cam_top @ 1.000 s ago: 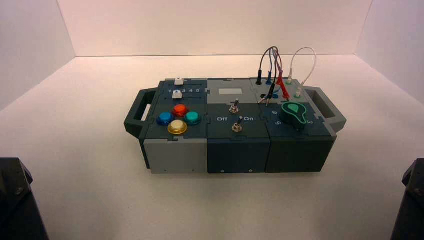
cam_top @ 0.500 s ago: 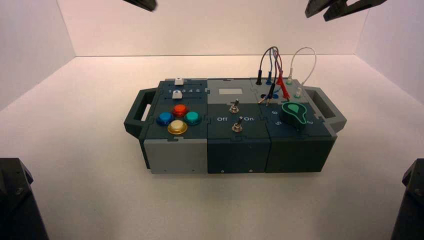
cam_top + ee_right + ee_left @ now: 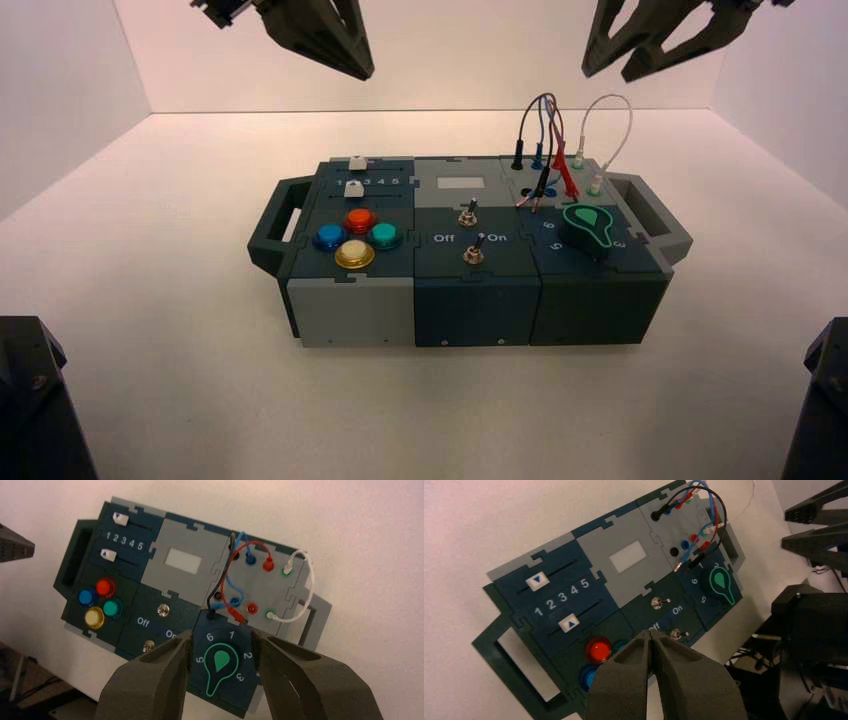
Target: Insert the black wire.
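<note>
At twelve o'clock on the box, the small toggle switch [image 3: 468, 214] looks like shiny metal, its nut bright. The buttons, at nine o'clock, are glossy translucent plastic, the red one [image 3: 360, 221] included. The panels [image 3: 477, 185] look matt and smooth. At one o'clock, the black wire [image 3: 723, 511] has a smooth plastic-like skin.

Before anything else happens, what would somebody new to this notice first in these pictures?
Probably the tangle of arching wires at the box's far right: black, blue and red, each with one end hanging loose. Next, the green-outlined knob just nearer than them, and the bright cluster of four round buttons on the near left. Both grippers, left and right, hover high over the box's near side.
</note>
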`<state>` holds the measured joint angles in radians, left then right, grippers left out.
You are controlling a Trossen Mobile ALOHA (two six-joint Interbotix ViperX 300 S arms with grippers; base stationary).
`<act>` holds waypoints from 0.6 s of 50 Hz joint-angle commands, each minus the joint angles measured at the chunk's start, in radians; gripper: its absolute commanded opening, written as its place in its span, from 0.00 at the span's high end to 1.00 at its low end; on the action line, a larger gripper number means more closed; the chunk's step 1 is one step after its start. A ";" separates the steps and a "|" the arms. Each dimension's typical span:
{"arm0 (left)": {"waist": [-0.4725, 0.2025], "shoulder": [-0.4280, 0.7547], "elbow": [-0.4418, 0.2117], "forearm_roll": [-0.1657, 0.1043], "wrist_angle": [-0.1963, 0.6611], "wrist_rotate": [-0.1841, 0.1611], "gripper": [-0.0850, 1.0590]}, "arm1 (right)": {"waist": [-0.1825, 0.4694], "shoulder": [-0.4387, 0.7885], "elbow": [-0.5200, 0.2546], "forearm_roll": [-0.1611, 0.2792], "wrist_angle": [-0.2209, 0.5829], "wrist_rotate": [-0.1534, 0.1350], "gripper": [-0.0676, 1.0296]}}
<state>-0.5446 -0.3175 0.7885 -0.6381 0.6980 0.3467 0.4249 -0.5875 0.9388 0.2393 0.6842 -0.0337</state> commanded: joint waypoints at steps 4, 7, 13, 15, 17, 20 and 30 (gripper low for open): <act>-0.003 0.071 -0.032 -0.092 -0.003 0.084 0.95 | 0.020 0.069 -0.038 0.034 0.028 0.008 0.38; -0.003 0.084 -0.035 -0.097 -0.003 0.095 0.95 | 0.020 0.081 -0.040 0.048 0.034 0.006 0.38; -0.003 0.109 -0.041 -0.100 0.000 0.118 0.95 | 0.021 0.100 -0.043 0.072 0.048 0.006 0.38; -0.003 0.118 -0.044 -0.100 -0.002 0.127 0.95 | 0.021 0.106 -0.043 0.077 0.048 0.006 0.38; -0.003 0.127 -0.049 -0.100 -0.002 0.135 0.95 | 0.021 0.109 -0.043 0.077 0.048 0.006 0.38; -0.003 0.141 -0.055 -0.100 -0.002 0.147 0.95 | 0.021 0.115 -0.044 0.077 0.048 0.006 0.38; -0.003 0.227 -0.087 -0.117 -0.002 0.222 0.95 | 0.021 0.198 -0.055 0.092 0.035 0.014 0.38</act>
<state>-0.5476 -0.1043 0.7332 -0.7394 0.6995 0.5476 0.4418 -0.4096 0.9112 0.3221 0.7317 -0.0230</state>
